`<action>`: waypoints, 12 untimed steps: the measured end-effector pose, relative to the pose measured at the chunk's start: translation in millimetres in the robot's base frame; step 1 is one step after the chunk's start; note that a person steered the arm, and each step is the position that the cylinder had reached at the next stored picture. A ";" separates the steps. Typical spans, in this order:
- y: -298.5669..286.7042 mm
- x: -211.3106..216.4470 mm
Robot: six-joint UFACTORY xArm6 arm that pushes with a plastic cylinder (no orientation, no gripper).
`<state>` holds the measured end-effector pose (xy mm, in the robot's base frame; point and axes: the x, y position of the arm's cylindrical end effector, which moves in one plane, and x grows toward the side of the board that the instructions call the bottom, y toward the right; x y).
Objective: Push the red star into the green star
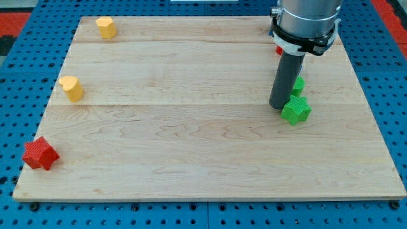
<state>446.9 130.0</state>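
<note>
The red star [41, 154] lies near the board's left edge, toward the view's bottom. The green star [296, 110] lies at the view's right, about mid-height. My tip [279, 106] rests on the board just left of the green star, close to touching it. A second green block [297, 84] sits just above the green star, partly hidden behind the rod. The red star is far to the left of my tip.
A yellow block [106, 27] sits at the top left and another yellow block [72, 88] at the left, mid-height. A small red block [278, 50] peeks out beside the arm at the top right. The wooden board [191, 140] lies on a blue pegboard.
</note>
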 end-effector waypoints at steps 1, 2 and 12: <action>-10.0 0.0; -81.4 -1.9; -307.7 122.8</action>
<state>569.7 -177.7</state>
